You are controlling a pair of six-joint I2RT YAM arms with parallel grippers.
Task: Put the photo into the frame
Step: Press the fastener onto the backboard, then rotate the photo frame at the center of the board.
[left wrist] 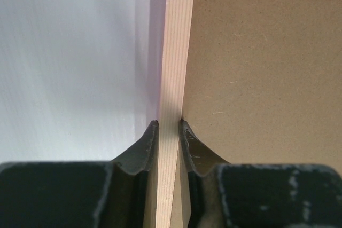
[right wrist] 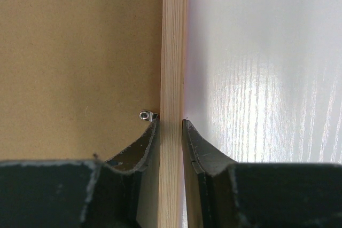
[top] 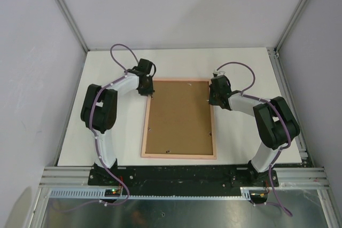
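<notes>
- Top view: the frame (top: 179, 155) lies back-up on the table (top: 246, 73), with the brown backing board (top: 179, 116) seated inside its rails. The photo does not show (it may lie under the board, I cannot tell). The left gripper (top: 148, 90) sits on the frame's rail at 10 o'clock from its middle, the right gripper (top: 212, 99) at 2 o'clock.
- Left wrist view: its fingers (left wrist: 147, 145) pinch the pale wood rail, one on the table side and one on the board side. The hold looks shallow, tips only, so any move should begin slowly.
- Right wrist view: its fingers (right wrist: 200, 142) clamp the opposite rail the same way. A small metal tab (right wrist: 148, 115) sits at 11 o'clock of the inner fingertip.
- This looks like a two-handed hold of the frame on the table. Both arms should keep it flat on the table, or the thin frame twists and the board may slip.
</notes>
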